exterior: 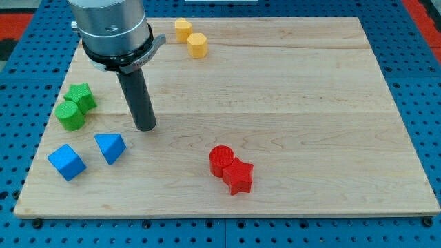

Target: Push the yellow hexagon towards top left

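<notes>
Item 1, the counter (296, 89): a pale wooden board, planks running left to right, smooth and level, lying on a blue perforated base. Most of its middle and right stands bare.

Item 2, our arm and rod: the grey housing sits at the view's top left, the dark rod drops from it, and my tip (145, 128) rests on the board left of centre. We carry no hand (so there is nothing to report as wide, narrow or holding). My tip touches no block; the blue triangular block (110, 147) lies just below and left of it.

Item 3, the red pair: a red cylinder (221, 159) touching a red star-like block (238, 176), below centre.

Item 4, the green pair: two green blocks (75, 107) touching at the left edge, a star and a cylinder.

Item 5, the blue cube (67, 162), near the bottom left corner.

Item 6, the yellow hexagon (198, 45): at the view's top, right of the arm housing, touching or nearly touching a second yellow block (182, 29) on its upper left. We judge it light, rigid and likely to slide easily on the wood, prone to turning if struck off-centre. We cannot grip it; contact belongs on its lower right face, pushing through the middle. The neighbour sits in the path and would probably travel along.
</notes>
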You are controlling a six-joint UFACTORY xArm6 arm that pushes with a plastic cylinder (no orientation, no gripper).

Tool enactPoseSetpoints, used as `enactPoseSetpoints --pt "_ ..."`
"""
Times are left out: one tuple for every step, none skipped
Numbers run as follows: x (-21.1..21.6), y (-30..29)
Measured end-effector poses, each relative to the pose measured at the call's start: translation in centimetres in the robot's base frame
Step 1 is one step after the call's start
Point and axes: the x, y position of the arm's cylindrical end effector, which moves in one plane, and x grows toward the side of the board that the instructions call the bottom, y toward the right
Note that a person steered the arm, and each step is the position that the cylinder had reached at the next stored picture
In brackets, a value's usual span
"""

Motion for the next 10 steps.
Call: enactPoseSetpoints --pt "0.0 0.1" --pt "0.0 0.1" --pt "0.0 0.4" --pt "0.0 3.1" --pt "-1.4 8.9" --pt "-5.0 14.1" --pt "-6.8 16.2" --pt "-10.2 13.2" --pt "-13.4 13.1" --pt "-16.0 13.2"
